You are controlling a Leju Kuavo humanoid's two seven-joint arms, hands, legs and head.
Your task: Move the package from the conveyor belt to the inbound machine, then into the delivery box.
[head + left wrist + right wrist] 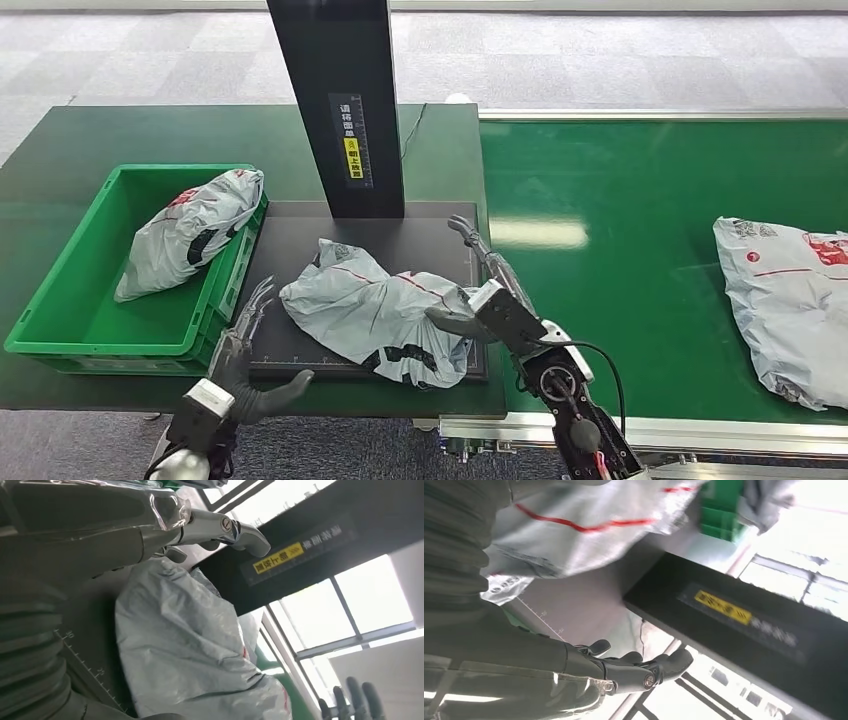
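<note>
The left hand (243,352) hovered at the near left corner of the inbound machine's black plate (420,236), just beside the green delivery box (60,300). Its fingers (258,300) were spread wide and straight, pointing away from the robot, thumb out to the side, holding nothing.

The grey package (375,315) lay crumpled on the plate in front of the black upright column (338,100). Its long axis ran slantwise, from the far left down to the near right corner of the plate.

The right hand (490,290) was at the package's right end. Its thumb pressed against the bag's edge while the fingers (470,235) stretched out open, away from the robot, above the plate. Whether it actually gripped the bag, I could not tell.

Another grey bag (190,232) leaned inside the delivery box, and a third (790,300) lay on the green conveyor belt (620,200).
</note>
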